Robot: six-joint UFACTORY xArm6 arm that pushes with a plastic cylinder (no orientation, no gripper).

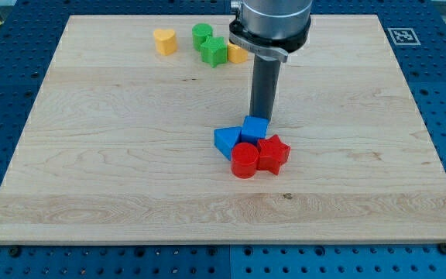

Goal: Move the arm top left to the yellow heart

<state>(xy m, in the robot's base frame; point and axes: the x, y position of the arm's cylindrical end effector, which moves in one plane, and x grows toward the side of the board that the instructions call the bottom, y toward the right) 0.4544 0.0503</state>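
The yellow heart (165,40) lies near the view's top left of the wooden board (114,155). My tip (262,118) is near the board's middle, just above the blue cube (255,129) and touching or nearly touching it. It stands well down and to the right of the yellow heart. The rod hangs from the arm at the view's top.
A green cylinder (202,33) and a green star (214,52) lie right of the heart, with a yellow block (236,54) partly hidden behind the arm. A blue triangle (226,141), red cylinder (245,160) and red star (272,153) cluster below my tip.
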